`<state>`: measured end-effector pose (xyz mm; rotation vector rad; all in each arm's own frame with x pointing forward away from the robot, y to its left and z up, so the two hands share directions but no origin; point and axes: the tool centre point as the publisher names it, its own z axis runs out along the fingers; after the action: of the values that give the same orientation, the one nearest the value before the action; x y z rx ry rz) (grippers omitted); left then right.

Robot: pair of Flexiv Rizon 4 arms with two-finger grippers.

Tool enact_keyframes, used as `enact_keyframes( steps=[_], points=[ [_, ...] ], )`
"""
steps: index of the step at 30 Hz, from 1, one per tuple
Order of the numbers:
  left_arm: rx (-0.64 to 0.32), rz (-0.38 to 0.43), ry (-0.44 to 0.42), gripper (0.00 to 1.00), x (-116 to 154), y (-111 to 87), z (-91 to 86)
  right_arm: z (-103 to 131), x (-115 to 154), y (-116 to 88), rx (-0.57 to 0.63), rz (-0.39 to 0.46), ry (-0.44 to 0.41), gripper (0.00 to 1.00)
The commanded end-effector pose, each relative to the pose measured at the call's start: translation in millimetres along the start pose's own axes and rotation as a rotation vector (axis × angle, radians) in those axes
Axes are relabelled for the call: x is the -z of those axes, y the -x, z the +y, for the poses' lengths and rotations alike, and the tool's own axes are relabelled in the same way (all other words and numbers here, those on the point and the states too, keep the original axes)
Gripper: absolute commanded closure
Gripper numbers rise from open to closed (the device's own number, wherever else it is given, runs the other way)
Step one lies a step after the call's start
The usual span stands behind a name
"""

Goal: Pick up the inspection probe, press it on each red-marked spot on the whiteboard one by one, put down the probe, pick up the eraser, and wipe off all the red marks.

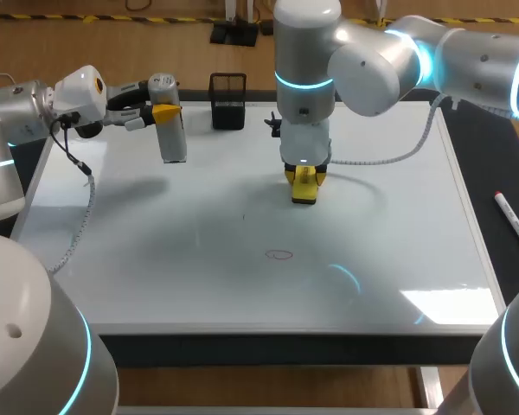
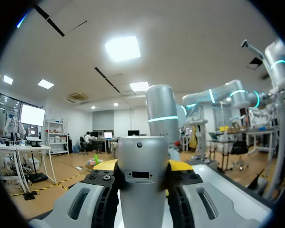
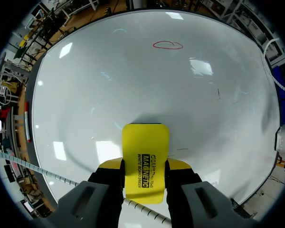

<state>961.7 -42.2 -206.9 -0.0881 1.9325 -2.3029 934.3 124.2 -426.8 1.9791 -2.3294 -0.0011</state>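
My left gripper [image 1: 163, 112] hangs over the whiteboard's [image 1: 156, 242] back left corner, shut on the grey cylindrical inspection probe [image 1: 172, 130], which hangs above the board. In the left wrist view the probe [image 2: 141, 190] fills the gap between the yellow fingertips [image 2: 104, 165]. My right gripper [image 1: 304, 175] points straight down near the board's middle back, shut on the yellow eraser [image 1: 304, 188], whose lower end is at the surface. The eraser [image 3: 145, 161] sits between the right fingers in the right wrist view. One red oval mark [image 1: 279, 254] lies ahead of it, also seen as the red mark [image 3: 167, 45].
A black mesh holder [image 1: 228, 100] stands at the board's back edge between the two arms. A red marker pen [image 1: 514, 221] lies on the dark mat right of the board. A white cable [image 1: 389, 156] loops from the right arm over the board.
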Motion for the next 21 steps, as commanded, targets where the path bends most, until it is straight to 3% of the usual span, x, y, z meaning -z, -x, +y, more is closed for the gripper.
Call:
enact_keyframes(
  steps=[1, 10, 21],
  points=[
    [0.000, 0.002, -0.001, 1.00, 0.3, 0.4, -0.8, 0.0, 4.9, -7.3, -0.003, -0.008, -0.012, 1.00],
    [0.000, 0.002, -0.001, 1.00, 0.3, 0.4, -0.8, -15.9, 31.0, -31.6, -0.059, -0.025, -0.037, 1.00],
    [0.000, 0.002, -0.001, 1.00, 0.3, 0.4, -0.8, -49.0, 34.0, -82.2, -0.202, -0.031, -0.020, 1.00]
  ],
)
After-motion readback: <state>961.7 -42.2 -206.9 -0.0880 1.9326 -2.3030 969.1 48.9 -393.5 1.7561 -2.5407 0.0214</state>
